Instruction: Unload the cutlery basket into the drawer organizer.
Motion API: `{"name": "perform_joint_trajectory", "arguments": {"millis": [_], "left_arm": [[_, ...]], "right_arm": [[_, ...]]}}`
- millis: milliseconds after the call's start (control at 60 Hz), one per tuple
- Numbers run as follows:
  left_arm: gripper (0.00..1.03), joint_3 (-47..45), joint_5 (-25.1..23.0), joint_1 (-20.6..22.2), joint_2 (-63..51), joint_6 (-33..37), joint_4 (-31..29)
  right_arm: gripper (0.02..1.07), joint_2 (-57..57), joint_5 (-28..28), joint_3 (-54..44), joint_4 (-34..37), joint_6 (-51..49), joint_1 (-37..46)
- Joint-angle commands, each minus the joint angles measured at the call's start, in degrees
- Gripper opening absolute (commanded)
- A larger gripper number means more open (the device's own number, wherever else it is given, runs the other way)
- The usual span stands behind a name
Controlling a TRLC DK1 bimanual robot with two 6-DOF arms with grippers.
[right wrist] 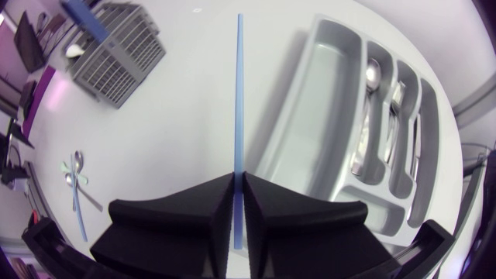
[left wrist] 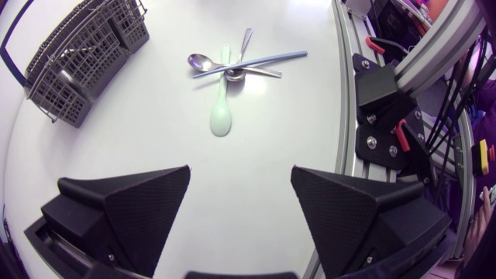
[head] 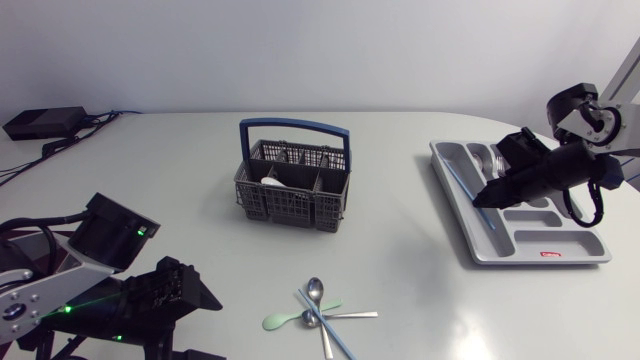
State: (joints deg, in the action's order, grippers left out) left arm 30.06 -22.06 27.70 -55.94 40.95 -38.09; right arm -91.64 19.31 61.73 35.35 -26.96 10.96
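The grey cutlery basket (head: 295, 190) with a blue handle stands mid-table, with a white item and some metal pieces inside. At the right lies the grey drawer organizer (head: 585, 250). My right gripper (head: 486, 198) hangs over its left side, shut on a thin blue stick (right wrist: 237, 93) that points ahead of the fingers along the organizer's (right wrist: 310, 116) long compartment. Metal spoons (right wrist: 370, 85) lie in its narrower compartments. My left gripper (left wrist: 240, 182) stands open and empty near the front left (head: 195, 295). Ahead of it lies a crossed pile: a green spoon (left wrist: 222, 116), two metal spoons (left wrist: 203, 60) and another blue stick (left wrist: 256, 63).
The loose pile (head: 320, 305) lies in front of the basket (left wrist: 77, 62), near the table's front edge. A black box (head: 45, 122) with cables sits at the far left corner. Bare tabletop separates the basket from the organizer.
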Motion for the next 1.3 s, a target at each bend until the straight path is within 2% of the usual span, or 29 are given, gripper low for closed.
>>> {"name": "perform_joint_trajectory", "arguments": {"millis": [0, 100, 217, 433, 483, 600, 683, 750, 883, 1000, 1150, 1283], "left_arm": [[0.92, 1.5, -0.4, 0.1, -0.9, -0.4, -0.8], [0.92, 1.7, -0.4, -0.2, -0.7, -1.0, -0.5], [0.92, 1.9, -0.4, -0.5, -0.9, -3.8, 2.8], [0.91, 2.3, -0.4, -0.5, -2.0, -5.6, 5.0], [0.91, 2.3, -0.3, -0.5, -2.2, -5.6, 5.1], [0.91, 1.9, -0.3, -0.5, -2.2, -6.1, 6.2], [0.91, 1.8, -0.3, -0.5, -2.4, -6.5, 6.8], [0.91, 1.7, -0.3, -0.4, -2.4, -6.9, 7.1], [0.91, 1.7, -0.3, -0.4, -3.2, -7.1, 7.4], [0.91, 1.6, -0.3, -0.2, -4.0, -7.1, 7.9], [0.91, 1.7, -0.3, 0.3, -4.4, -7.7, 8.1], [0.91, 1.7, -0.3, 0.2, -4.4, -7.9, 8.1]], "right_arm": [[0.14, -4.6, 0.2, 3.0, -1.0, 4.8, 3.4], [0.14, -8.2, -1.1, 4.9, -2.6, 8.3, 5.4], [0.15, -12.5, -3.5, 4.8, -6.3, 11.7, 4.9], [0.16, -18.1, -4.4, 7.4, -7.0, 13.0, 3.9], [0.24, -18.8, -4.4, 7.7, -6.8, 12.8, 3.5], [0.53, -17.9, -5.2, 6.8, -6.6, 12.3, 3.0], [0.6, -15.2, -6.3, 4.8, -7.2, 11.6, 2.5], [0.62, -10.6, -6.7, 1.7, -8.0, 10.7, 1.0], [0.62, 3.0, -6.5, -7.2, -7.0, 6.8, -7.4], [0.62, 12.4, -6.5, -13.6, -3.8, 6.3, -19.0], [0.61, 15.4, -6.7, -16.6, 1.7, 8.9, -32.5], [0.61, 16.1, -6.7, -17.4, 3.1, 13.2, -42.0]]}}
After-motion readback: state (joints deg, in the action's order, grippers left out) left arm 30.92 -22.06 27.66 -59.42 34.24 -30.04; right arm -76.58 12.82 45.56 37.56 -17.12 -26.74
